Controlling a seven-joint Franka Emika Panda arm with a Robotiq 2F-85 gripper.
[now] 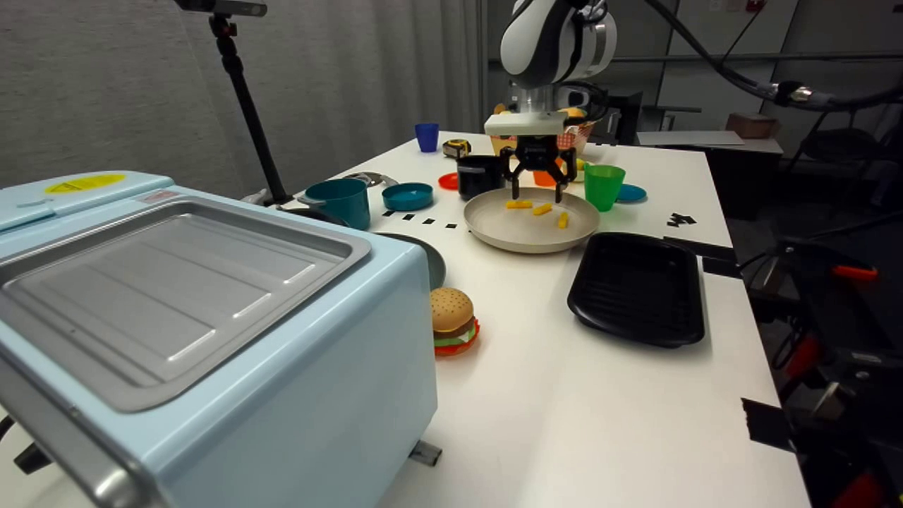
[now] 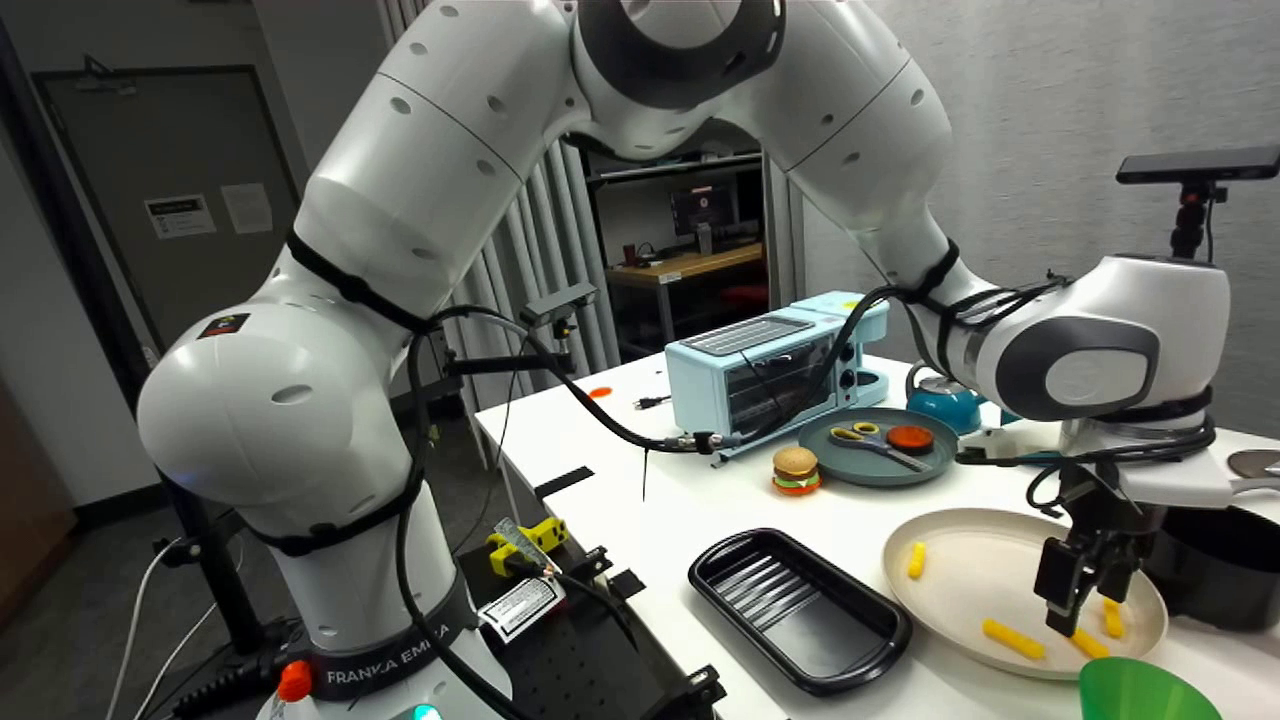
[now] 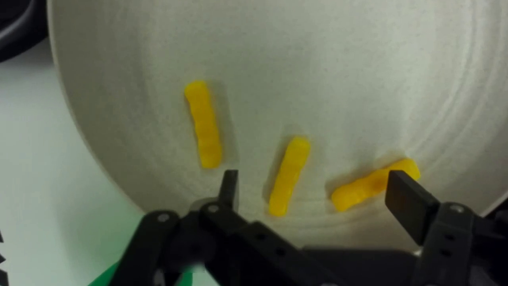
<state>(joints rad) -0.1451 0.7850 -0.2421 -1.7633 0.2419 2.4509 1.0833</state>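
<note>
1. Three yellow sticks (image 3: 203, 125) show under the gripper (image 3: 315, 194) in the wrist view, lying apart from one another; the middle stick (image 3: 289, 176) appears in the gap between the jaws.
2. Gripper state: released, jaws standing well apart, nothing grasped. One fingertip (image 3: 410, 206) overlaps the rightmost stick (image 3: 363, 188) in the wrist view; cannot tell if they touch.
3. Beige plate (image 2: 970, 570) carries these sticks. Fourth yellow stick (image 2: 917, 560), seen in an exterior view, lies near the plate's rim, well apart from the other three.
4. Around the plate: black tray (image 1: 638, 282) lies just beside it in both exterior views; black pot (image 1: 480, 176) and green cup (image 1: 602, 187) stand near the rim, with a blue saucer (image 1: 631, 193) next to the cup. Orange cup (image 1: 544, 178) shows partly hidden behind the gripper.
5. Farther out: teal dish (image 1: 408, 197) and teal pot (image 1: 346, 201) stand near each other; basket (image 1: 582, 137), part hidden by the gripper, stands past the orange cup.
6. Toy burger (image 2: 796, 468) sits just beside a grey-green plate (image 2: 850, 468). That plate holds yellow-handled scissors (image 2: 880, 445) and a red-orange disc (image 2: 910, 438), close together.
7. Light-blue toaster oven (image 2: 775, 385) stands beyond the toy burger in an exterior view; teal kettle (image 2: 945, 407) stands near it.
8. Beyond the white table (image 1: 522, 416): wooden desk (image 2: 685, 265), a monitor (image 2: 705, 208) showing above it.
</note>
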